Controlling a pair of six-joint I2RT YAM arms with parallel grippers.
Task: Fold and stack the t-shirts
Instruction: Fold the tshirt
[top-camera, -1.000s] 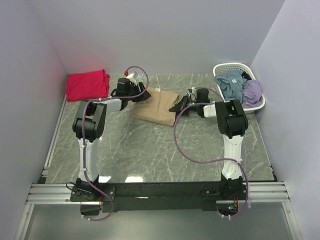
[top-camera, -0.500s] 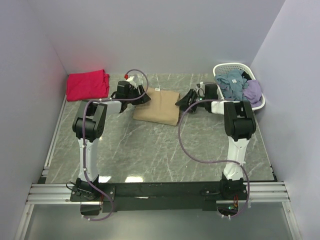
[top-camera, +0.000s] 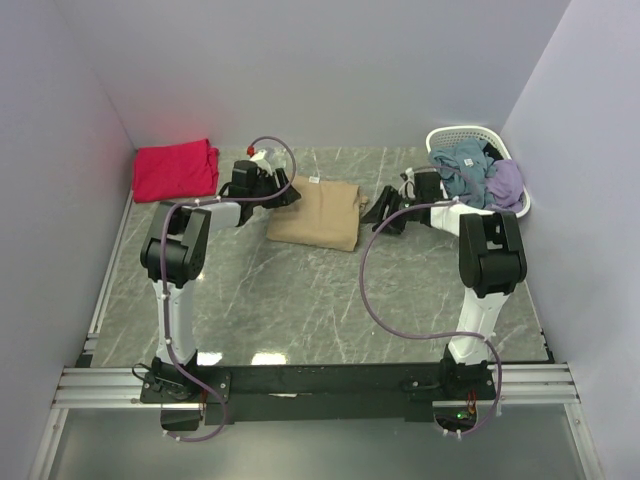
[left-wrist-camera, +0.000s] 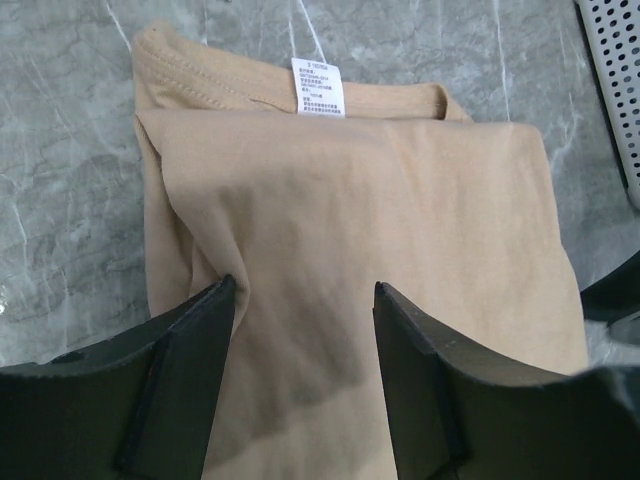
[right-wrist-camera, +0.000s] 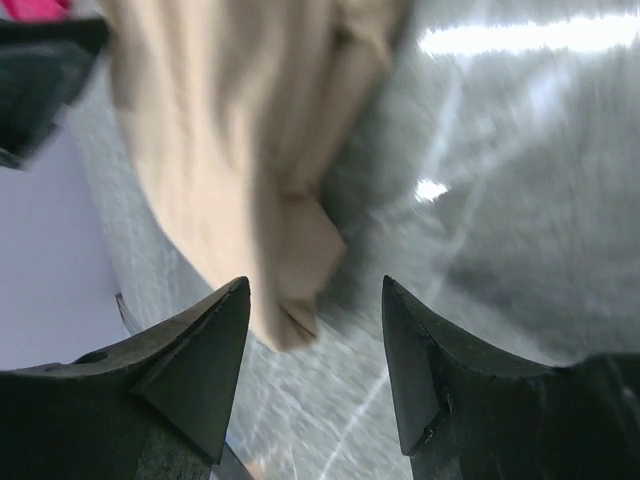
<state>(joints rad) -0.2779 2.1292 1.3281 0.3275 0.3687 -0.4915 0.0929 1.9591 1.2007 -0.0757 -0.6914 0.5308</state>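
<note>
The left gripper (top-camera: 283, 190), with the folded red-pink tee (top-camera: 175, 168) off at its 10 o'clock in the table's (top-camera: 300, 300) far corner, hangs with its fingers spread and empty over the 9 o'clock edge of the folded tan tee (top-camera: 318, 213). The tee's white neck label (left-wrist-camera: 318, 87) faces up. At the tee's 3 o'clock edge the right gripper (top-camera: 378, 212) is unclenched; its blurred wrist view seems to show nothing held. A white basket (top-camera: 520, 205) of clothes sits at 2 o'clock.
</note>
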